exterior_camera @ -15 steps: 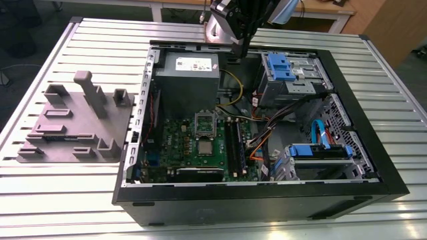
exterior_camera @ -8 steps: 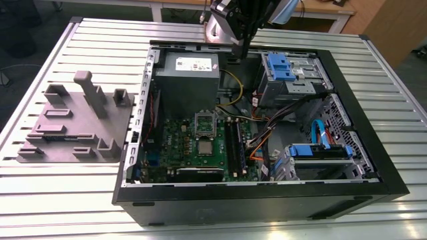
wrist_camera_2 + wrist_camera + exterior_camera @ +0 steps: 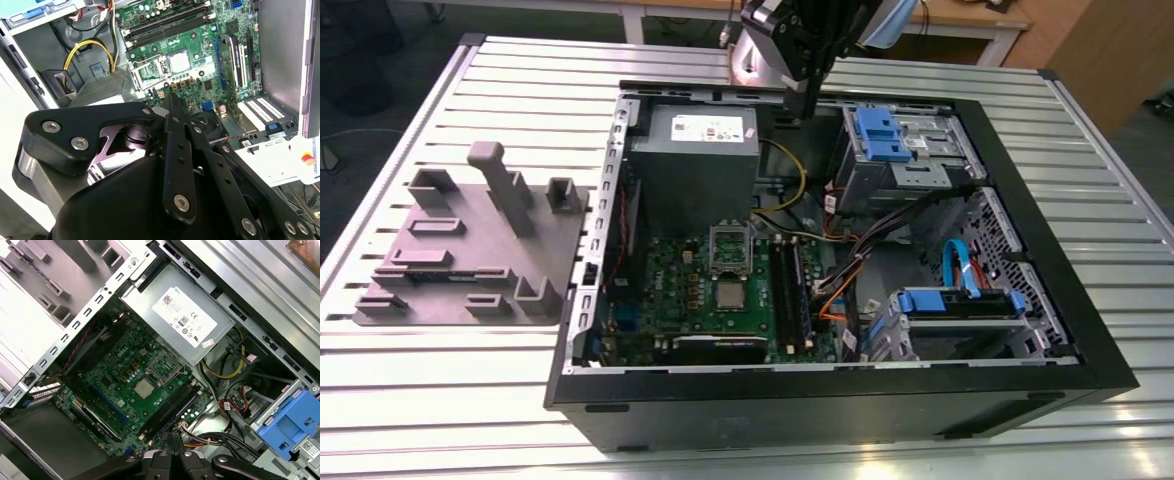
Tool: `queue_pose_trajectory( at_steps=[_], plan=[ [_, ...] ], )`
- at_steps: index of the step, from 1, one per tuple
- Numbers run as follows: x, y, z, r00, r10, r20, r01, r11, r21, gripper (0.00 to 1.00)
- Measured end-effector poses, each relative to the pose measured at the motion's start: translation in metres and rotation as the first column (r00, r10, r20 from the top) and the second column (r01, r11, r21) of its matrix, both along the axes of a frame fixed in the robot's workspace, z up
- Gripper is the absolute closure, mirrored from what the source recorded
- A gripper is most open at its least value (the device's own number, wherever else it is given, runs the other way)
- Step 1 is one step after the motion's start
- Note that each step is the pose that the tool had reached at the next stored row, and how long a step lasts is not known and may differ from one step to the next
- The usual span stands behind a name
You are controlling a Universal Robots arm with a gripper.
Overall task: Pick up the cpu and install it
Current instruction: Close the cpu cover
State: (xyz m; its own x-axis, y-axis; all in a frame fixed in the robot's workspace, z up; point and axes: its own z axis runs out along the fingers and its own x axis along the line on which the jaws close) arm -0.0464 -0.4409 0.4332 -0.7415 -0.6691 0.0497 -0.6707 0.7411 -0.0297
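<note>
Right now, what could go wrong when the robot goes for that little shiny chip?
The cpu lies flat and small on the green board, so the tool, hanging up away from it, might come down off-centre and slip. The metal frame and long black memory sticks sit close beside it; the tool could bump them.

A ribbed aluminium surface (image 3: 454,400) carries an open black computer case (image 3: 854,408) and, toward the exterior view's left, a grey moulded fixture (image 3: 454,250).
</note>
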Motion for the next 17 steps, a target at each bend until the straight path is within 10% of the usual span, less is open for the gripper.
queue_pose_trajectory(
  at_steps=[17],
  plan=[
    [0.0, 0.0, 0.0, 1.0, 0.0, 0.0, 0.0, 0.9999, -0.0154, 0.9]
  ],
)
